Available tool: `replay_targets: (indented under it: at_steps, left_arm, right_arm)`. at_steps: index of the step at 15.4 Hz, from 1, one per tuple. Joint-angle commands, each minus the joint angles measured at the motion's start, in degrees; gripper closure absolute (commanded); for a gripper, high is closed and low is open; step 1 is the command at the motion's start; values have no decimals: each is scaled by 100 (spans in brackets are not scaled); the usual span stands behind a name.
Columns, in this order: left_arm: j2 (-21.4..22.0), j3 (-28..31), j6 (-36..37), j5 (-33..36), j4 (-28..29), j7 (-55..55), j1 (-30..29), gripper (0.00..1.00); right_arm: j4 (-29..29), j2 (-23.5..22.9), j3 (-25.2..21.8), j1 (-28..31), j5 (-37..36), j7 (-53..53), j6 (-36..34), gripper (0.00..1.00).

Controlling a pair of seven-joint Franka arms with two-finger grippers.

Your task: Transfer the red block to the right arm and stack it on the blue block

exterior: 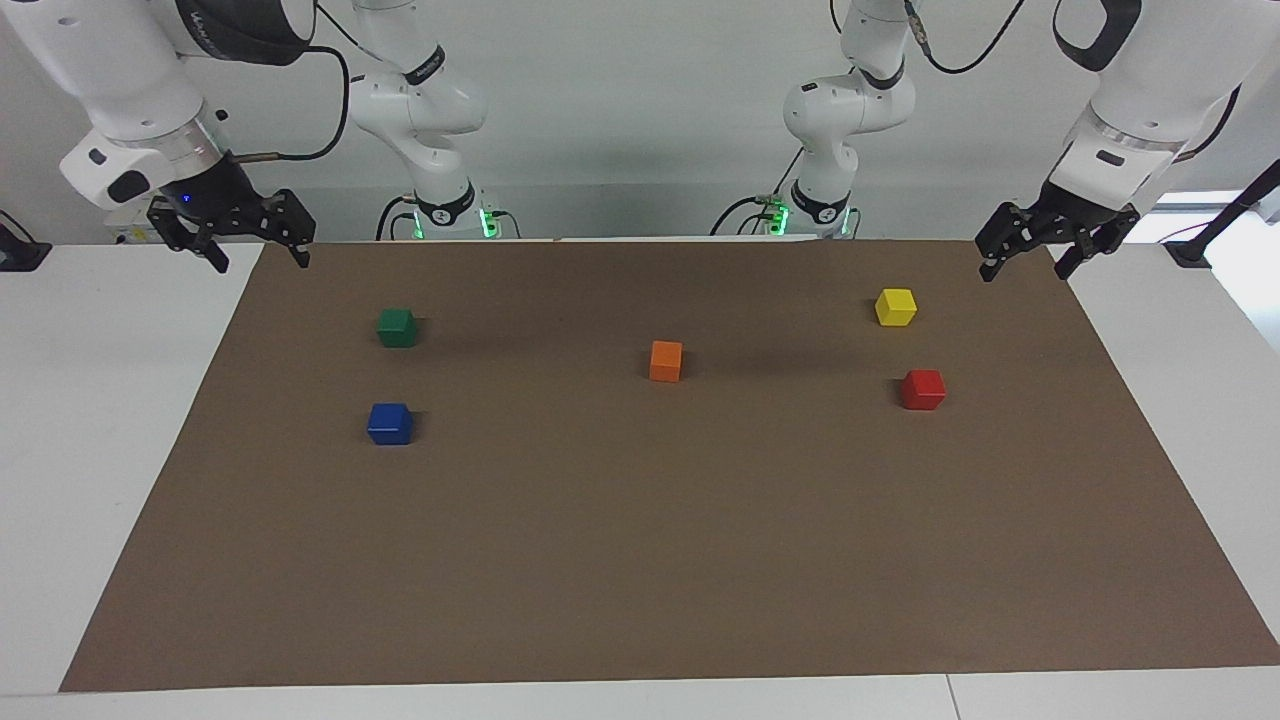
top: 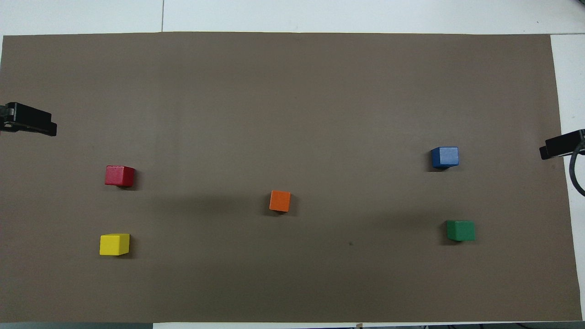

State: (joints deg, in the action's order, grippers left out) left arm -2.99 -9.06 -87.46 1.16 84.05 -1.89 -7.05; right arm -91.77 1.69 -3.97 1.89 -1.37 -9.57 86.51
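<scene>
The red block (exterior: 923, 389) (top: 119, 176) rests on the brown mat toward the left arm's end, with nothing touching it. Toward the right arm's end the blue block (exterior: 390, 423) (top: 444, 157) sits alone on the mat. My left gripper (exterior: 1024, 268) (top: 28, 124) hangs open and empty over the mat's edge at its own end, well apart from the red block. Over the mat's edge at the other end, the right gripper (exterior: 258, 258) (top: 560, 145) is raised, open and empty, its small blue light showing.
A yellow cube (exterior: 895, 306) (top: 114, 244) lies nearer to the robots than the red block. A green cube (exterior: 397, 327) (top: 460, 230) lies nearer to the robots than the blue block. An orange cube (exterior: 665, 360) (top: 279, 201) sits mid-mat. The brown mat (exterior: 640, 560) covers most of the white table.
</scene>
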Motion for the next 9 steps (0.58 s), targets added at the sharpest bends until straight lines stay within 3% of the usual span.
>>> replay_targets:
  at_steps: [1, 4, 6, 9]
  left_arm:
    - [88, 19, -87, 16, 173, 5, 45, 0]
    - [201, 27, -122, 7, 418, -13, 36, 0]
    - [595, 36, -489, -2, 1197, -4, -24, 0]
    - [1071, 45, -1763, -2, 2472, 13, -51, 0]
  right_arm:
    - [-131, 113, -25, -4, 31, 69, 68, 0]
    - [-131, 113, -16, 5, 31, 69, 68, 0]
    - [-131, 113, -16, 5, 31, 69, 68, 0]
    - [-131, 113, -16, 5, 31, 69, 68, 0]
